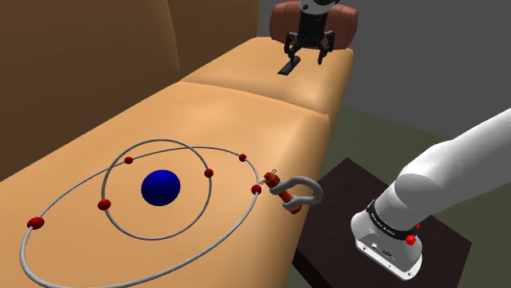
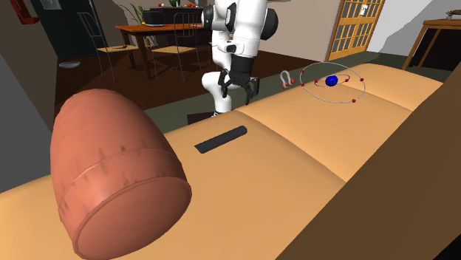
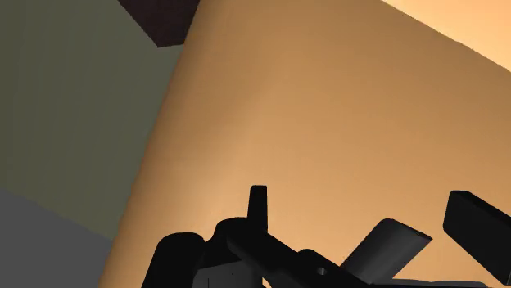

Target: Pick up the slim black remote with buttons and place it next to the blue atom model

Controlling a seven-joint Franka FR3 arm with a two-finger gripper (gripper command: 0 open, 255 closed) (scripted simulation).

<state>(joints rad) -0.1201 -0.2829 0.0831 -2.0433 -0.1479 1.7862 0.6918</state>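
Shoulder view gives us the gripper (image 1: 309,56) hanging with its jaws spread and nothing between them; the slim black remote (image 1: 289,67) lies on the tan sofa seat (image 1: 246,123) just at its seven o'clock. From the remote, we find the blue atom model (image 1: 160,187) well apart at seven o'clock, a grey shackle (image 1: 292,193) near the model's three o'clock.
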